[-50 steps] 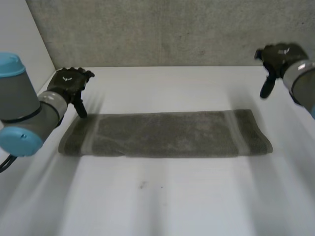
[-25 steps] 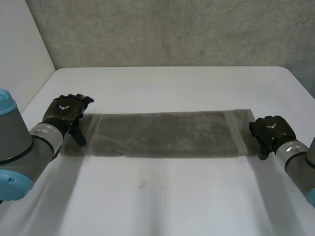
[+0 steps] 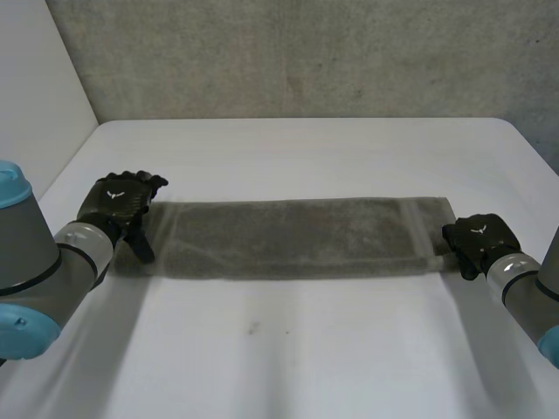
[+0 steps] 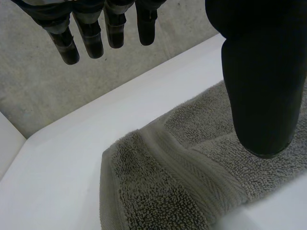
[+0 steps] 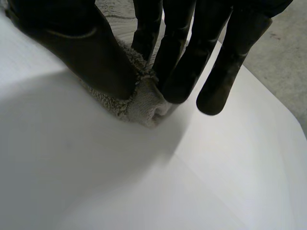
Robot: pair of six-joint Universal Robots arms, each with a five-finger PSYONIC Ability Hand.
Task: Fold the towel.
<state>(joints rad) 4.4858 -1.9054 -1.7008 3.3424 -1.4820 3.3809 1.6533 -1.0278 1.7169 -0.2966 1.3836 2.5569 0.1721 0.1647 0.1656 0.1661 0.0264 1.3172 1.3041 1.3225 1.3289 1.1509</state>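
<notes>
White table (image 3: 288, 349) with a grey towel (image 3: 288, 237) stretched left to right. The right hand (image 3: 479, 242) pinches its near right corner, and the left hand (image 3: 118, 202) hangs relaxed, fingers straight, over the left end.

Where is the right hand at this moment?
In the head view, the right hand is at the right end of the towel, pinching its near corner.
</notes>
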